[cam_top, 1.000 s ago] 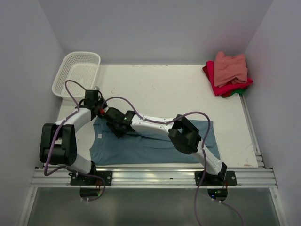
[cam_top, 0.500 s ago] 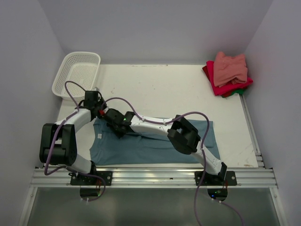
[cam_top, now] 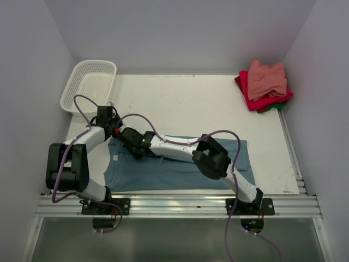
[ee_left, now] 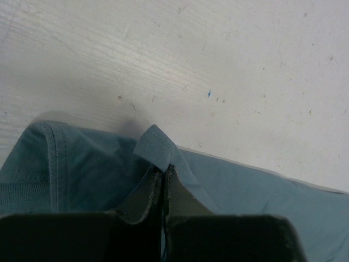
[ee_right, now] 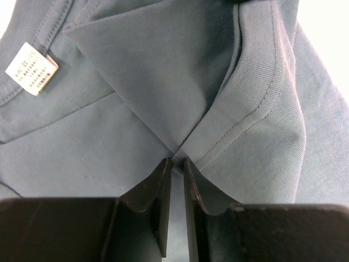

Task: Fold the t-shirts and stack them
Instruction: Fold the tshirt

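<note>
Lying flat along the near table (cam_top: pixel 191 103) edge: teal-blue t-shirt (cam_top: pixel 174 169). Left gripper (ee_left: pixel 163 177) clamping a fold of its fabric at the left end, jaws tight together. Right gripper (ee_right: pixel 175 169) pinching a ridge of cloth beside the collar (ee_right: pixel 256 93), jaws almost meeting. Sitting folded at the far right corner: pink, red, green stack (cam_top: pixel 264 84). Resting far left: white basket (cam_top: pixel 90 84).

Teal-blue t-shirt (cam_top: pixel 180 169) spread flat, near edge; pink-red-green folded stack (cam_top: pixel 264 84) far-right corner.

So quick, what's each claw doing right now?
Left gripper: shut on the teal shirt.
Right gripper: shut on the same shirt's fold.
</note>
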`<action>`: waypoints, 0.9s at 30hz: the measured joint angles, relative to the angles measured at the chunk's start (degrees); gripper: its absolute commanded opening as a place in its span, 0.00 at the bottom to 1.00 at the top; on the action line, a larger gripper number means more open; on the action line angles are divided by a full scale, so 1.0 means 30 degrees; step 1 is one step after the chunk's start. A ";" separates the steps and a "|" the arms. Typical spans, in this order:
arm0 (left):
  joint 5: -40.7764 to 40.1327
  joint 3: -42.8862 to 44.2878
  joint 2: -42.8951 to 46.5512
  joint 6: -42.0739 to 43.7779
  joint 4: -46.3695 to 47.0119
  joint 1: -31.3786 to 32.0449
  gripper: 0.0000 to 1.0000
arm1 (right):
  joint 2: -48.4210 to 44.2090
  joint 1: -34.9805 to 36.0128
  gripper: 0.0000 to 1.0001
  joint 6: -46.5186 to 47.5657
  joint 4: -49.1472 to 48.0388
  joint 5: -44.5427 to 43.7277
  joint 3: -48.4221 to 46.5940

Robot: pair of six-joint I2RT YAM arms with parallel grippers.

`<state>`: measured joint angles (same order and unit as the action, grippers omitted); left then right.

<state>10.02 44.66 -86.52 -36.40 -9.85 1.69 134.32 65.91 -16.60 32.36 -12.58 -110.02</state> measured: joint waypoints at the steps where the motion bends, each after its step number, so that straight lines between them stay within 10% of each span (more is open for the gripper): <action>1: 0.0029 -0.0066 0.0000 0.0000 0.0015 -0.0029 0.00 | 0.0022 0.0015 0.13 0.0007 -0.0007 -0.0015 0.0007; 27: 0.0714 -0.0175 0.0488 0.0073 -0.0233 0.0481 0.00 | -0.4626 -0.0117 0.00 -0.0095 -0.1537 -0.0131 0.5741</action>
<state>12.16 44.14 -85.06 -36.18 -10.55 3.14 120.44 65.56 -16.88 27.75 -12.97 -92.79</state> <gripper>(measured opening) 0.013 0.010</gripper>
